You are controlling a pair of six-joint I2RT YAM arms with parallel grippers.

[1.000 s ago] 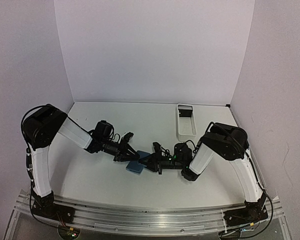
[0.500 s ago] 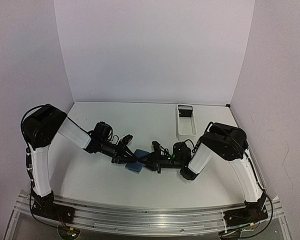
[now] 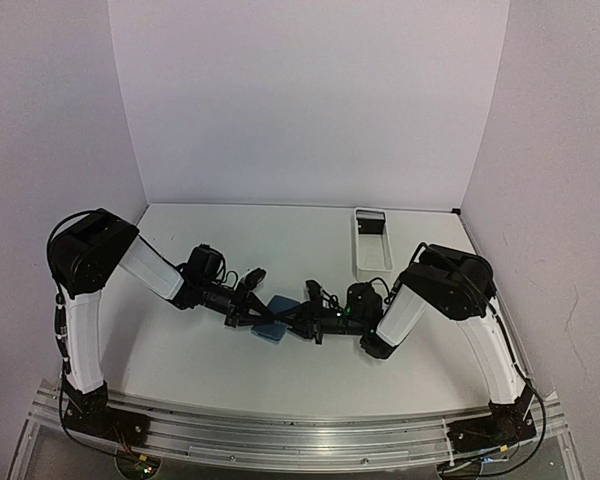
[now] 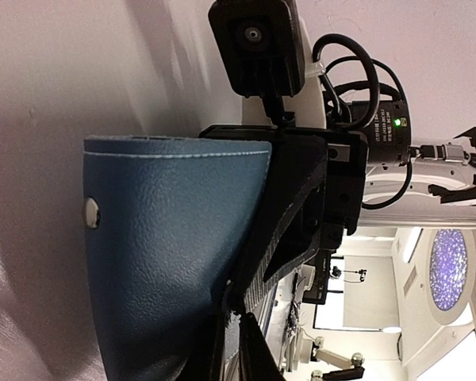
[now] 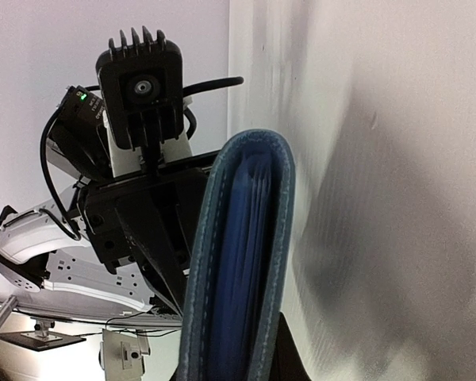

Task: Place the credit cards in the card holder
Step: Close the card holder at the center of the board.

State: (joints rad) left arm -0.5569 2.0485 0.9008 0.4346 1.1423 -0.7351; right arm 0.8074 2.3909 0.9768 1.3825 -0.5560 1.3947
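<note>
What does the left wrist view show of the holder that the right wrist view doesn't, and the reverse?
Left wrist only: the broad outer face of the dark-blue stitched leather card holder, with a round metal snap stud near one edge. Right wrist only: the holder edge-on, its blue inner pages packed between the covers. Both: the holder close up over the white table, with the opposite arm facing back: the right arm in one, the left arm in the other.

Left arm (image 3: 80,340) and right arm (image 3: 490,355): white link shells, black joint housings, black bases. Left gripper (image 3: 258,318) and right gripper (image 3: 300,322): matte black. Black cables (image 5: 214,81) loop at each wrist. Wrist camera (image 5: 140,79): black, finned housing. Green indicator lamp (image 4: 396,122) lit on each wrist unit.
</note>
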